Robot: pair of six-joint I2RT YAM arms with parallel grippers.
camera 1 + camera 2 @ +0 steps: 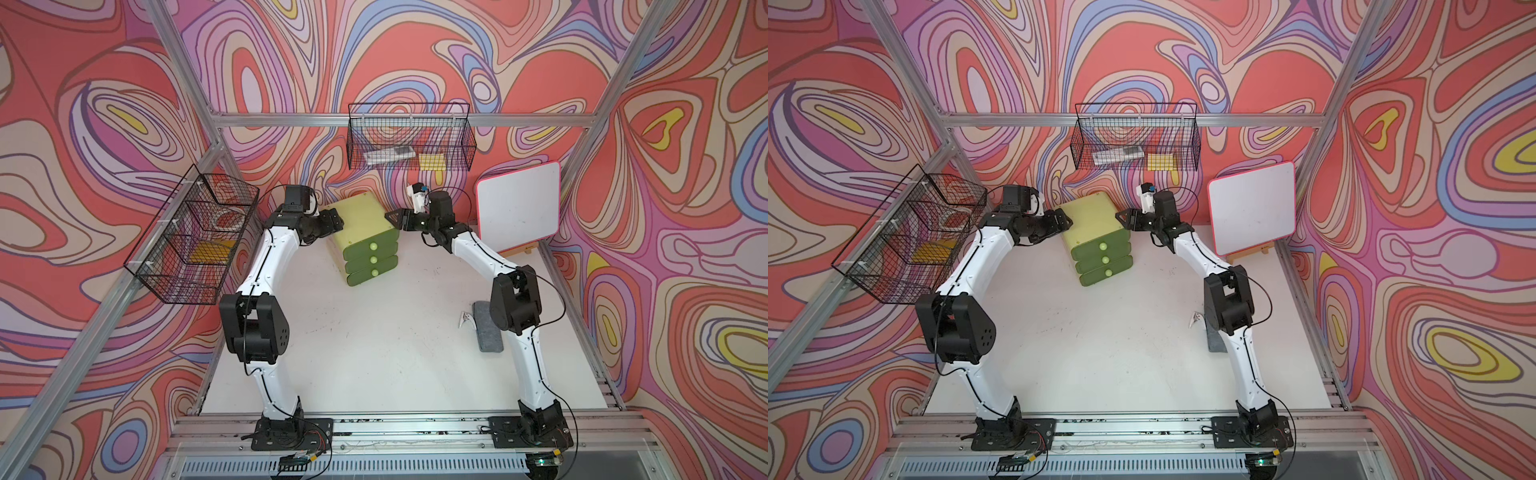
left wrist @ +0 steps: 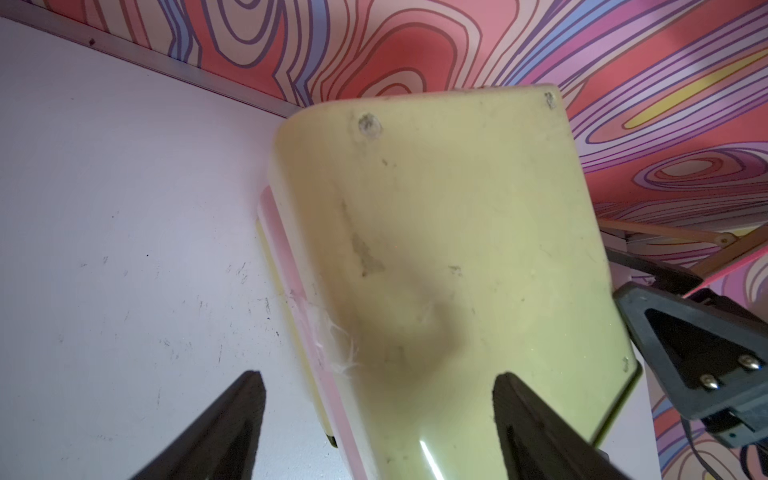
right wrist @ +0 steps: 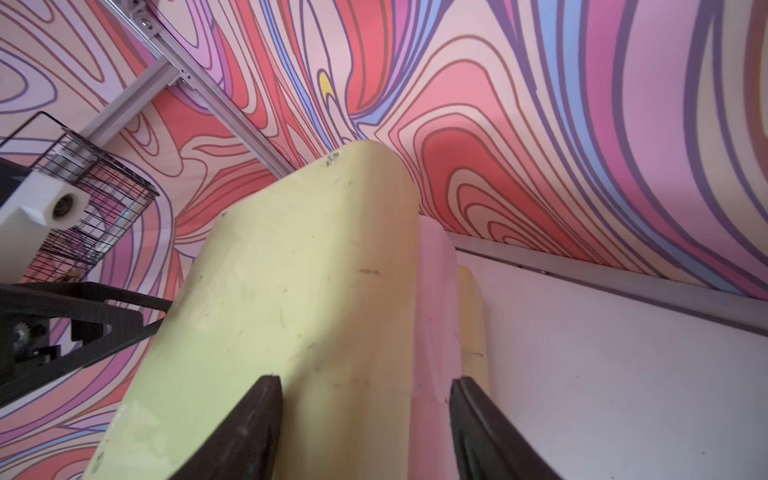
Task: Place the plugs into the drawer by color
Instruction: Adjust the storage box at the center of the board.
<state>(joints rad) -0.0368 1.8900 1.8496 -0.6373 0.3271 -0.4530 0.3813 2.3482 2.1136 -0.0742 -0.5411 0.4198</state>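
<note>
The drawer is a pale yellow-green cabinet standing at the back middle of the table, with three olive fronts that all look shut. My left gripper is at its left upper edge, open, one finger over the cabinet top and the other over the table. My right gripper is at the cabinet's right upper edge, open, with its fingers straddling that edge. Nothing is held by either gripper. The plugs are out of view.
A grey felt eraser and a small white clip lie on the table by my right arm. A whiteboard leans at the back right. Black wire baskets hang on the back wall and left wall.
</note>
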